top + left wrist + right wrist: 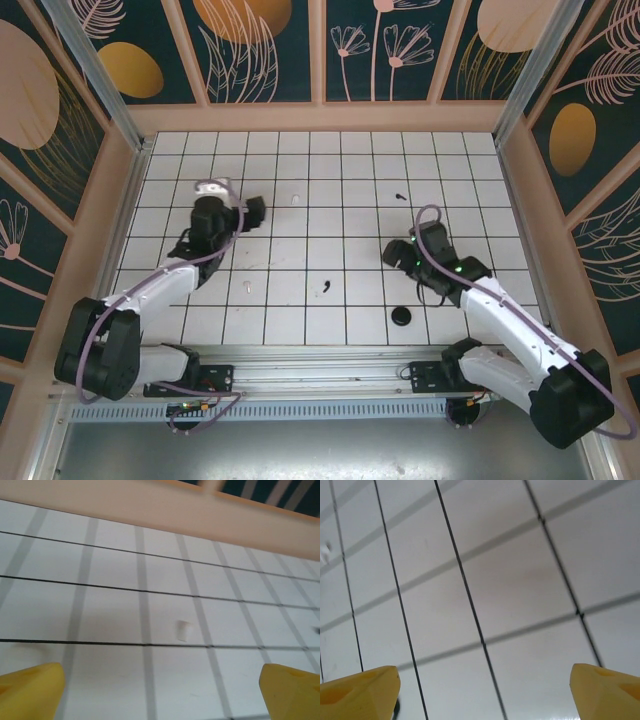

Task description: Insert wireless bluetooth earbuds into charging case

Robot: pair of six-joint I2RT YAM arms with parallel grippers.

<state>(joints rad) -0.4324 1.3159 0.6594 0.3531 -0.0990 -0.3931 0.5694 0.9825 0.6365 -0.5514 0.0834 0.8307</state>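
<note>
Four earbuds lie on the white tiled floor. One white earbud point(296, 199) is at the back, showing ahead of my left gripper as a pale earbud point(183, 630). Another white earbud point(247, 290) lies nearer the front. One black earbud point(401, 195) is at the back right, and a second black earbud point(329, 289) is in the middle front. My left gripper point(240, 200) point(160, 700) is open and empty. My right gripper point(398, 245) point(485, 695) hangs open over bare tiles, also empty. A round black puck point(402, 316) rests near the front edge.
Wooden walls with dark floral panels point(320, 115) close in the floor on three sides. A metal rail point(320, 360) carrying both arm bases runs along the near edge. A dark speck point(395, 711) sits by the right gripper's left finger.
</note>
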